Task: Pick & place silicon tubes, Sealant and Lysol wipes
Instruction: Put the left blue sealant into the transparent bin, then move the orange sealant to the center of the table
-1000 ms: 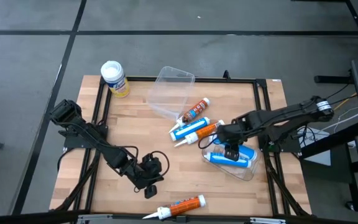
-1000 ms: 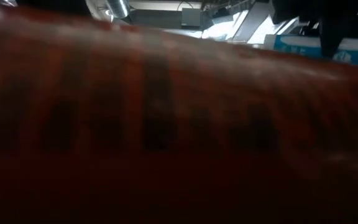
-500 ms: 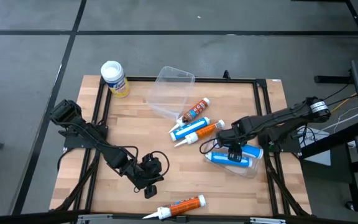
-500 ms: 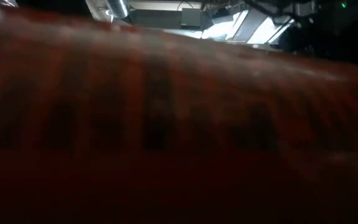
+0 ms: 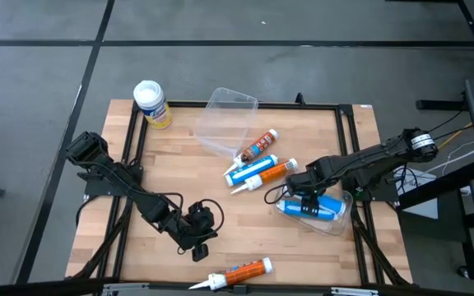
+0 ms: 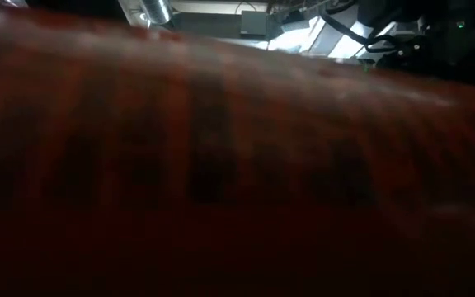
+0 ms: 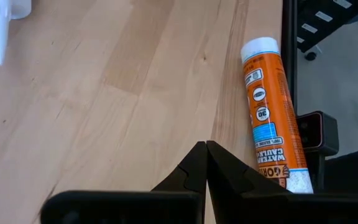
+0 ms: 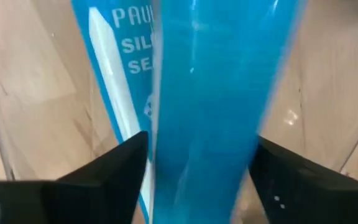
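Lysol wipes [image 5: 151, 104] stand upright at the table's far left corner, well apart from both arms. Right gripper [image 5: 307, 204] sits low inside the clear bin [image 5: 340, 222], fingers [image 8: 114, 163] spread either side of a blue silicone tube [image 8: 207, 93]. Left gripper [image 7: 206, 163], fingers together, hovers over the table [image 5: 188, 173] near the front.

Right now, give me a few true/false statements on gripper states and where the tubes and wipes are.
1. The Lysol wipes stand upright at the table's far left corner. True.
2. The right gripper is over the clear bin, its fingers either side of a blue tube. True.
3. The left gripper holds an orange tube. False: it is shut on nothing; the orange tube lies apart from it at the near edge.
4. The second clear container holds three tubes. False: no tubes lie inside it; they lie beside it on the wood.
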Robot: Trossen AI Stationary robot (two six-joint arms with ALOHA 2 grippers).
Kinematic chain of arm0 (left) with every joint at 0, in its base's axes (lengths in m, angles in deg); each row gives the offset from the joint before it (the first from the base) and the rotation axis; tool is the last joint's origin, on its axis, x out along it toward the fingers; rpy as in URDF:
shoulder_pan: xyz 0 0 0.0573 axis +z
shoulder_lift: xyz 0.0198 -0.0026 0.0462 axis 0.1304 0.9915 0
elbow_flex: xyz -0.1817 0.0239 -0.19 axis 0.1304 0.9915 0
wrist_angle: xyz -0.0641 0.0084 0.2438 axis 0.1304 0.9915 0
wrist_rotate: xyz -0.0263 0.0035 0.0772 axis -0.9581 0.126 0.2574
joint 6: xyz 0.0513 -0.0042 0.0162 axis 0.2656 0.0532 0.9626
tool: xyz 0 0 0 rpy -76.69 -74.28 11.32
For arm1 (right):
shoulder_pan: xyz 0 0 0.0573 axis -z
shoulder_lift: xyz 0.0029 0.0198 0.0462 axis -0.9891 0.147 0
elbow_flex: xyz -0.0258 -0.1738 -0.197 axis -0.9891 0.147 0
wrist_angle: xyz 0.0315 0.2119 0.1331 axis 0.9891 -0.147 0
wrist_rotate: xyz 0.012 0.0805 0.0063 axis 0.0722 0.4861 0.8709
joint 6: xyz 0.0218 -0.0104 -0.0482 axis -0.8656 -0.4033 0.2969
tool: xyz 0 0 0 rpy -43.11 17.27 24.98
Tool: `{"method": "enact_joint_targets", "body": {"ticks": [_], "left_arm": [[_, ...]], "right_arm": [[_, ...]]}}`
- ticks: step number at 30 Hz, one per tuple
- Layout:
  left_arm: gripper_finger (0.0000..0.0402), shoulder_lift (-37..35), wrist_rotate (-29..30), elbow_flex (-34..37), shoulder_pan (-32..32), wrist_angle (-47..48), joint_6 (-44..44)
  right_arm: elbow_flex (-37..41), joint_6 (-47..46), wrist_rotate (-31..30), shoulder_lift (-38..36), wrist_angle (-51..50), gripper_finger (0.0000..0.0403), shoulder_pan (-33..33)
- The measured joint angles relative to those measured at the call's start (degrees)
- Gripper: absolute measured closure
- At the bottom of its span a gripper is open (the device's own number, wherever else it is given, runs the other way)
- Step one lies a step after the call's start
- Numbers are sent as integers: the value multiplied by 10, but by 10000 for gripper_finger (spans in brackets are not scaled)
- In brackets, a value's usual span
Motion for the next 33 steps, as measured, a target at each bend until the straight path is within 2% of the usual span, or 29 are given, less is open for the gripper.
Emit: {"method": "enact_joint_targets", "body": {"ticks": [3, 7, 10, 15, 19, 22, 25, 30, 33], "left_arm": [[396, 0, 0, 0, 0, 0, 0], [396, 0, 0, 0, 0, 0, 0], [396, 0, 0, 0, 0, 0, 0], [396, 0, 17, 0, 0, 0, 0], [396, 0, 32, 0, 0, 0, 0], [396, 0, 33, 0, 0, 0, 0], [396, 0, 33, 0, 0, 0, 0], [396, 0, 33, 0, 0, -2, 0], [396, 0, 38, 0, 0, -2, 0]], "right_arm": [[0, -1, -1, 0, 3, 96, 0], [0, -19, 1, 0, 9, 73, 0], [0, -58, 1, 0, 9, 69, 0], [0, -66, 1, 0, 21, 67, 0], [0, -107, 7, 0, 76, 67, 0], [0, -86, 34, -8, 152, 66, -6], [0, -73, 23, -42, 241, 66, -14], [5, 1, -54, -146, 336, 66, -41], [50, 52, -44, -225, 450, 66, -47]]}}
